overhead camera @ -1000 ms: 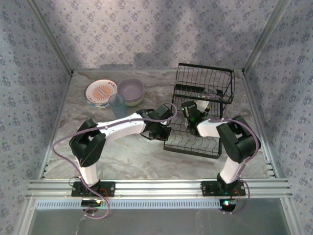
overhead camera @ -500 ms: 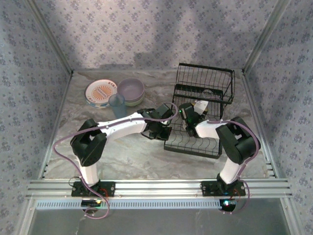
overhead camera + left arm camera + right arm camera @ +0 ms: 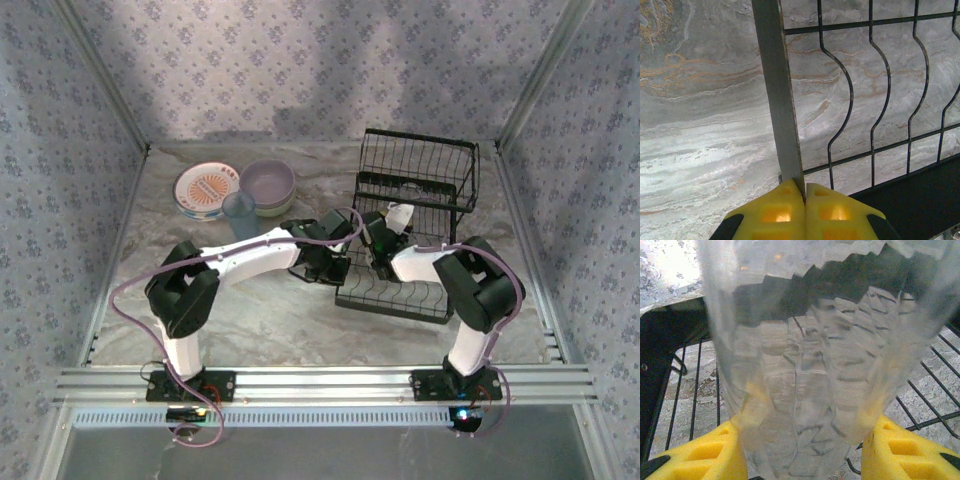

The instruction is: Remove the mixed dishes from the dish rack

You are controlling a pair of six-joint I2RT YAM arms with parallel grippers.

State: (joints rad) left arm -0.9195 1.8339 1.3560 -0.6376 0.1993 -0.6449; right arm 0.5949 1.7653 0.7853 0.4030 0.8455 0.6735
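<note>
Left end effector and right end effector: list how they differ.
The left end effector is pinched shut on a thin bar of the dish rack; the right end effector stands wider, gripping a clear glass. The left sits at the rack's edge, the right over its wire floor. Both have yellow pads.

Dish rack (image 3: pixel 420 165) walls off 1 to 3 o'clock; stacked dishes (image 3: pixel 207 190) crowd 11; table (image 3: pixel 285 322) lies bare at 6.

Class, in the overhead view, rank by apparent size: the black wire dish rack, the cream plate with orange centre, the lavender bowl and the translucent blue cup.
1. Black wire dish rack
2. Cream plate with orange centre and lavender bowl: too alike to separate
3. Translucent blue cup
</note>
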